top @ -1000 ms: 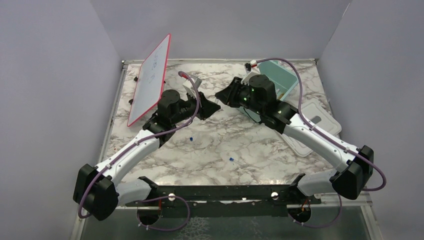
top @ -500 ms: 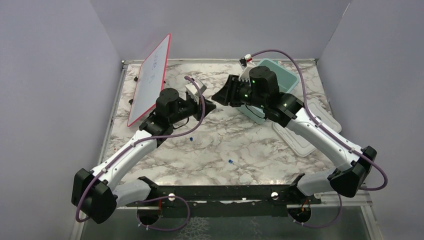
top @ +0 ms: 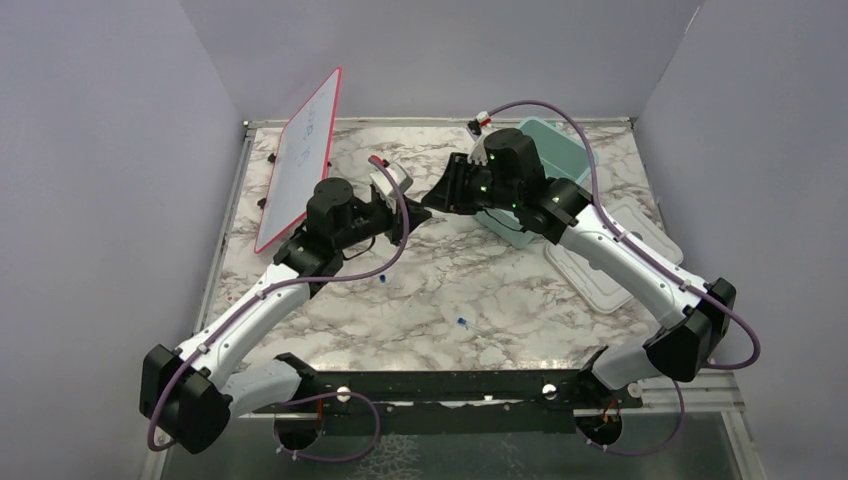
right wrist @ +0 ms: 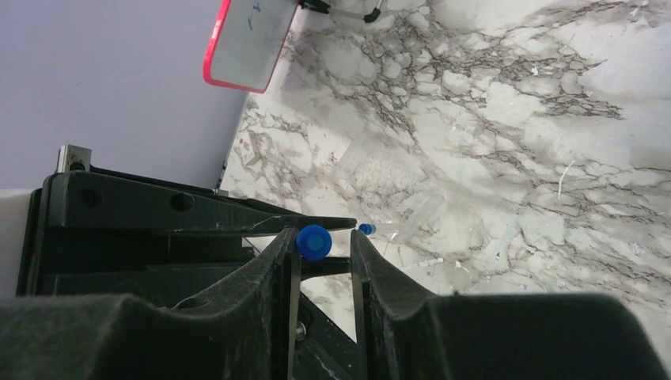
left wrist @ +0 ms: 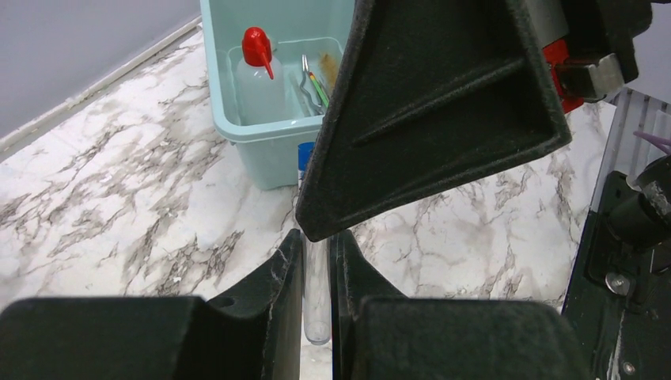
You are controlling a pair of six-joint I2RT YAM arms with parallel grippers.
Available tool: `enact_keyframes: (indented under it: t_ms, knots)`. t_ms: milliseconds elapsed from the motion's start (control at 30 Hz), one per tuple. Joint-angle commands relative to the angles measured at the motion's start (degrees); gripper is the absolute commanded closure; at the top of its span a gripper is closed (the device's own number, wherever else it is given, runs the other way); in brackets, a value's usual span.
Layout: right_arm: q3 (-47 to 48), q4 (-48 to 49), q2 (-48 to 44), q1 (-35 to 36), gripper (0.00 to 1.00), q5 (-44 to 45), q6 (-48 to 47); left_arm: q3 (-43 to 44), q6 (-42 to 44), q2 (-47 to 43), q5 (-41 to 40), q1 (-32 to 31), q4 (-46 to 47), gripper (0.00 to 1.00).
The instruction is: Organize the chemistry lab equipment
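**A:** What is held, and where?

**B:** The blue-capped clear tube (left wrist: 316, 317) is pinched on its glass by the left gripper (left wrist: 316, 239), whose jaws are nearly closed. It is held above the marble table (left wrist: 119, 182), near the teal tub (left wrist: 237, 134).

**A:** And the right gripper (right wrist: 322, 237)?

**B:** Its jaws are narrowly parted around the blue cap (right wrist: 314, 241), and a gap can be seen on one side. They should be centred and closed gently before the left grip is eased, since the glass could easily be slipped or cracked.

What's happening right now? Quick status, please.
Left gripper shut on tube. Right gripper open, straddling its blue cap, no grip yet. Tub just beyond the pair.
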Motion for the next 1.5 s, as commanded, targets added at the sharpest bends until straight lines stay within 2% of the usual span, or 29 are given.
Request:
enact_keyframes:
  t_ms: [0, 133, 200, 300, 367, 567, 800, 967, 1067, 1167, 1300, 1467]
  knots:
    - [1.7, 0.9, 0.5, -0.4, 0.70, -2.9, 0.3, -0.6, 2.4, -2.5, 2.3, 0.1, 1.8, 0.92]
    - [1.2, 1.4, 0.6, -0.5, 0.81, -4.0, -0.3, -0.7, 2.1, -2.7, 1.5, 0.0, 1.6, 0.90]
    - [0.8, 1.4, 0.5, -0.5, 0.82, -3.4, -1.2, -0.2, 0.8, -2.5, -0.2, 0.0, 0.6, 0.81]
    - [0.1, 2.2, 0.3, -0.5, 0.84, -0.8, -4.7, 0.9, -0.2, -2.5, -3.9, 0.0, -2.0, 0.55]
    - [-0.6, 2.8, 0.4, -0.5, 0.84, 1.8, -7.9, 1.2, -1.1, -3.4, -6.9, 0.0, -3.9, 0.43]
    - [-4.7, 7.8, 1.1, -0.4, 0.84, 4.2, -22.3, 2.1, 0.1, -9.7, -14.7, 0.1, -8.1, 0.24]
    - [-11.4, 15.3, 2.6, 2.6, 0.83, -1.7, -34.9, 12.7, 0.1, -10.9, -25.8, 0.2, -13.8, 0.21]
    - [-13.5, 18.1, 5.9, 7.1, 0.83, -5.4, -42.4, 18.8, -2.4, -9.1, -29.2, 0.1, -13.0, 0.21]
    - [-13.1, 19.4, 8.1, 9.9, 0.83, -5.8, -45.3, 22.6, -5.8, -7.1, -32.0, 0.1, -13.8, 0.21]
    - [-12.1, 19.9, 10.9, 12.1, 0.82, -5.9, -47.9, 29.8, -9.6, -4.5, -36.6, 0.1, -16.4, 0.21]
    - [-12.0, 21.1, 13.8, 13.0, 0.82, -6.2, -49.7, 37.2, -10.6, -1.8, -37.0, 0.1, -18.2, 0.21]
    - [-12.9, 23.3, 15.4, 12.9, 0.82, -6.9, -51.0, 40.2, -10.9, -0.5, -40.9, 0.1, -20.0, 0.21]
